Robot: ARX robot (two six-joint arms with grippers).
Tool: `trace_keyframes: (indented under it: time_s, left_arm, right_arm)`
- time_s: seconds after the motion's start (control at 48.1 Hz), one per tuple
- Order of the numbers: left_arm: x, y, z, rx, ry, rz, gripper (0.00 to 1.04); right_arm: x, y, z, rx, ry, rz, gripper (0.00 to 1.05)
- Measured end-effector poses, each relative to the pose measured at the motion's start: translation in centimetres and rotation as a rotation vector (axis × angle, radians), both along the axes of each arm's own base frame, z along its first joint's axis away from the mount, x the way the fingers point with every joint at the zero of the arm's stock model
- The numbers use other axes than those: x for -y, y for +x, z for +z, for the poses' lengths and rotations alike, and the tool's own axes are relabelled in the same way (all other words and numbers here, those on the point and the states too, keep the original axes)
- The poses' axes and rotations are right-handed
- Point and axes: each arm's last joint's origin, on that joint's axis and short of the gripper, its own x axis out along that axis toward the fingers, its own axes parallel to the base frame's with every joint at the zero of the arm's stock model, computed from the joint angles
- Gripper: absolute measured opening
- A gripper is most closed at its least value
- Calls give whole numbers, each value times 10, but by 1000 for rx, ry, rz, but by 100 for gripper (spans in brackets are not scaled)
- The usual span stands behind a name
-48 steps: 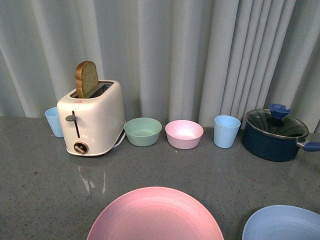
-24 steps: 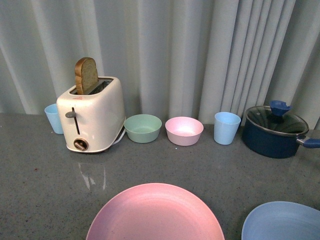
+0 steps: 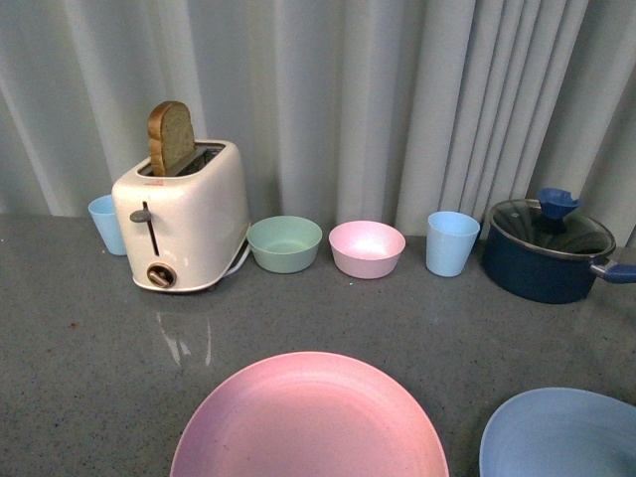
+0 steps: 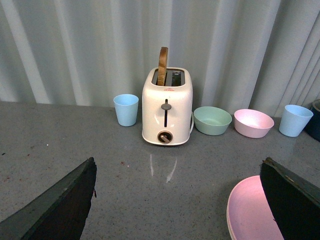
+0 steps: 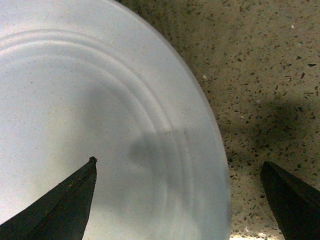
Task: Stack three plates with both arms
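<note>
a: item one, pink plate [image 3: 310, 417]. where is it, and how do you handle it?

b: it lies flat on the grey surface [image 3: 89, 358], near edge, centre of the front view, well in front of the toaster [image 3: 182, 227]. judged light, stiff, matte, shallow. your only hold is the rim; the low lip may slip, so pinch squarely.

a: and your left gripper [image 4: 175, 200]?

b: jaws spread wide. the pink plate [image 4: 252, 212] sits beside one dark finger, mostly outside the gap. the rim is not between the jaws.

a: item two, blue plate [image 3: 561, 435]?

b: flat on the surface at the near right, apart from the pink one, not stacked. same handling, judged.

a: right gripper [image 5: 177, 200]?

b: jaws spread, hovering just over the blue plate [image 5: 90, 115]. its rim runs between the two fingers: one finger over the plate, the other over bare surface. contact cannot be told.

a: item three, beige-grey plate?

b: not in view.
</note>
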Motion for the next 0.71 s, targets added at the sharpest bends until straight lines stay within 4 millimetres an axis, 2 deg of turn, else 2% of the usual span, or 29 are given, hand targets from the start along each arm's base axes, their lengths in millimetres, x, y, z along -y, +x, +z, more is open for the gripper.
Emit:
trace_keyframes:
  time_s: [0.042,0.229,0.374,0.457,0.52,0.665,0.707]
  left_arm:
    - [0,0,0,0,0,0,98]
    - [0,0,0,0,0,0,98]
    - [0,0,0,0,0,0,98]
    - [0,0,0,0,0,0,98]
    - [0,0,0,0,0,0,98]
    - [0,0,0,0,0,0,98]
    - [0,0,0,0,0,0,98]
  right_arm:
    - [-2,1,-1,0,2,4,97]
    - [-5,2,-5,-2,24,10,62]
    - [0,-1,-9,-14,44,-13,45]
    - [5,-6,-10,-26,65,-41,32]
    - [8,-9,-9,-29,80,-59,26]
    - [17,-23,-1,0,149,-88,4]
    - [20,-27,3,5,155,-101,3]
